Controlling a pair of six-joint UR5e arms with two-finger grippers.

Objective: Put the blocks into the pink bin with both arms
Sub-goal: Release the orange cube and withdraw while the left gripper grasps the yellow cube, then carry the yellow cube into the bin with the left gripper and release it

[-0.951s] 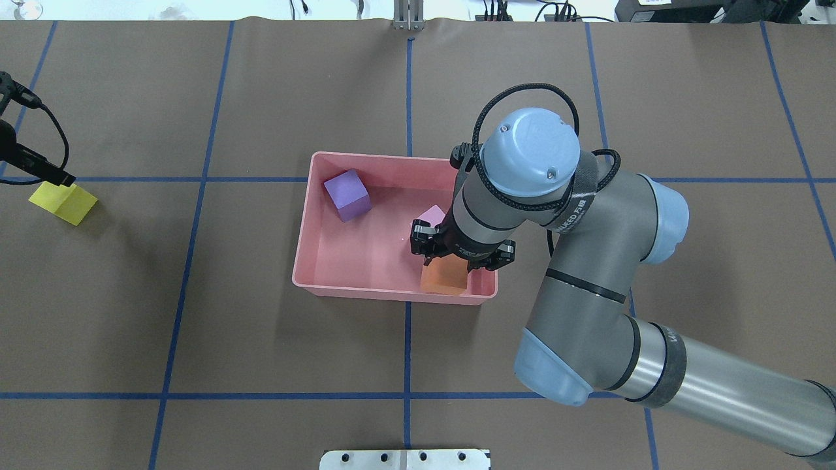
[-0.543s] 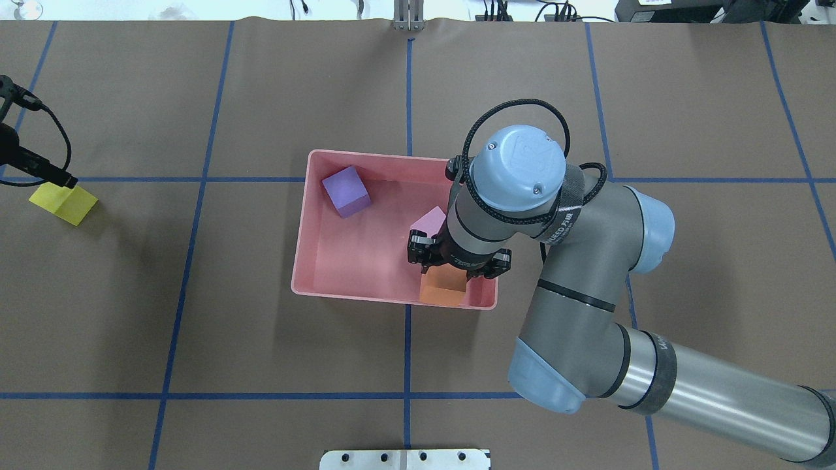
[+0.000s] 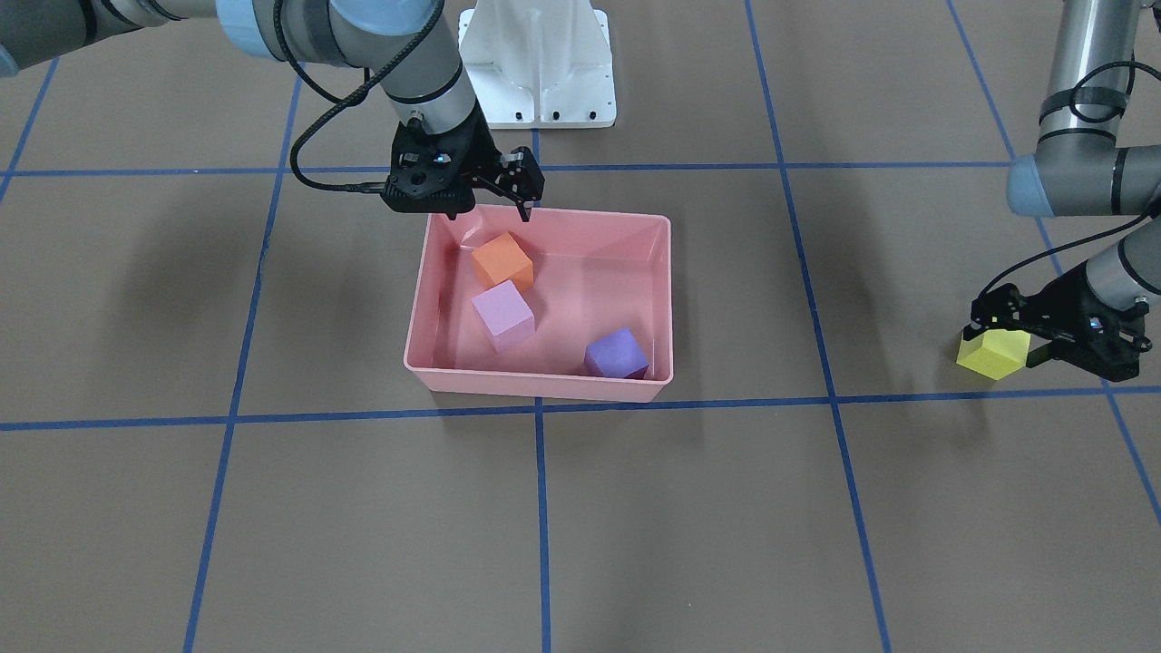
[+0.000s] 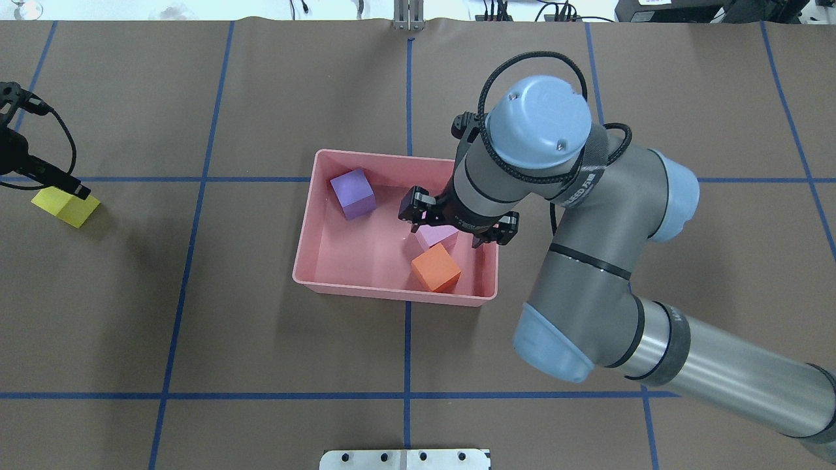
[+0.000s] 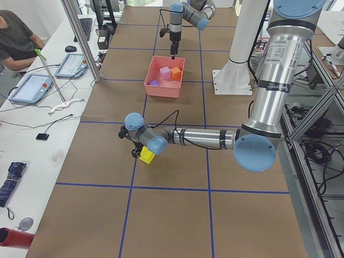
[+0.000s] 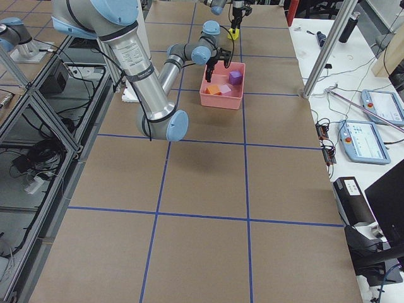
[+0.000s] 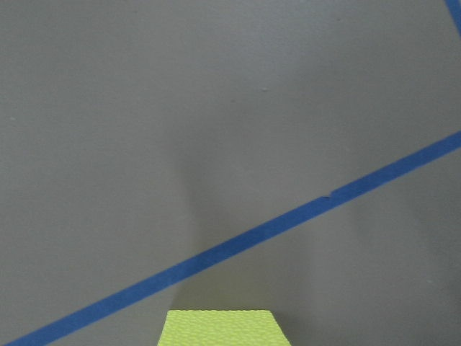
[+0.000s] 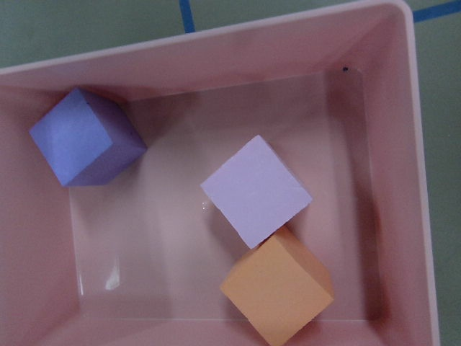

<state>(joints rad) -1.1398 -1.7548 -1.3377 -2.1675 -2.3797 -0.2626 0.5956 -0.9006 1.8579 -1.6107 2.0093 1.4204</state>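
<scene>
The pink bin [image 3: 544, 392] [image 4: 385, 295] holds three blocks: orange [image 3: 502, 260] [image 4: 436, 267], light pink [image 3: 503, 313] [image 4: 434, 238] and purple [image 3: 617, 352] [image 4: 353, 192]. The right wrist view shows all three lying loose: purple [image 8: 83, 144], light pink [image 8: 256, 189] and orange [image 8: 277, 288]. My right gripper [image 3: 490, 210] [image 4: 445, 232] is open and empty above the bin's near right part. The yellow block [image 3: 993, 354] [image 4: 65, 207] [image 7: 223, 328] sits on the table far left. My left gripper [image 3: 1016, 336] is low over it, fingers open on either side.
The white pedestal base [image 3: 535, 63] stands in front of the bin. Blue tape lines [image 4: 406, 85] cross the brown table cover. An operator [image 5: 16, 37] sits at a side bench with tablets [image 5: 32, 86] beyond the table's far edge.
My right gripper let go of the orange block and rose away from it; the block now lies free in the bin. My left gripper shifted slightly closer over the yellow block.
</scene>
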